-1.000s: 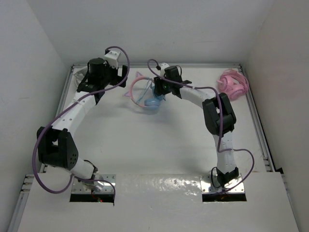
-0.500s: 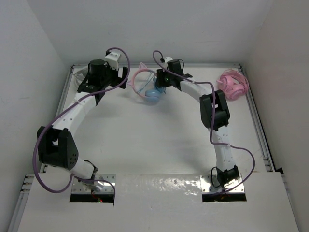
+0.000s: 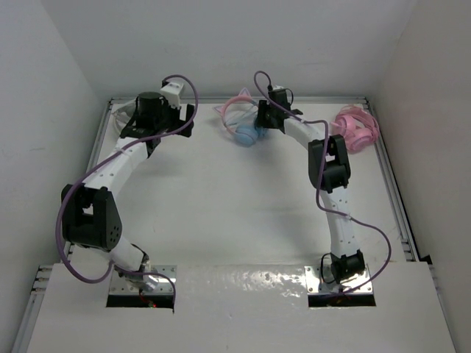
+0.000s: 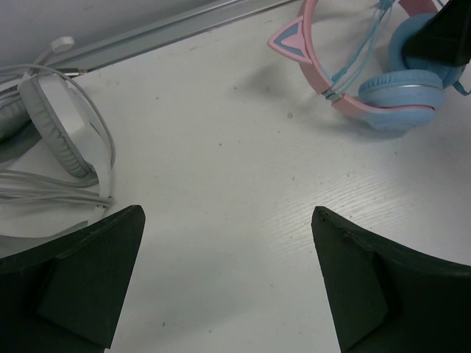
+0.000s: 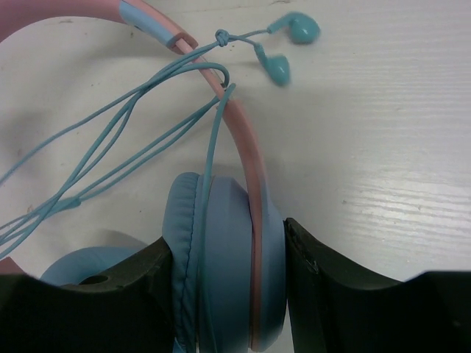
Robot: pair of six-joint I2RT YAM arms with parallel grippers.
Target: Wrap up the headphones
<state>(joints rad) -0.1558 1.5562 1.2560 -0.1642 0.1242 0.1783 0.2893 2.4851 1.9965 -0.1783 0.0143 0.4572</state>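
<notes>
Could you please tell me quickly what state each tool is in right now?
Left tool: open, holding nothing.
Right tool: closed, gripping the headphones.

- You have white-grey headphones (image 4: 55, 125) lying with their loose grey cable (image 4: 44, 195) in the white table's (image 4: 221, 184) far-left corner, beside the metal rail (image 4: 169, 29).
- You see bundled all-pink headphones (image 3: 355, 126) near the far-right corner, well apart from them.
</notes>
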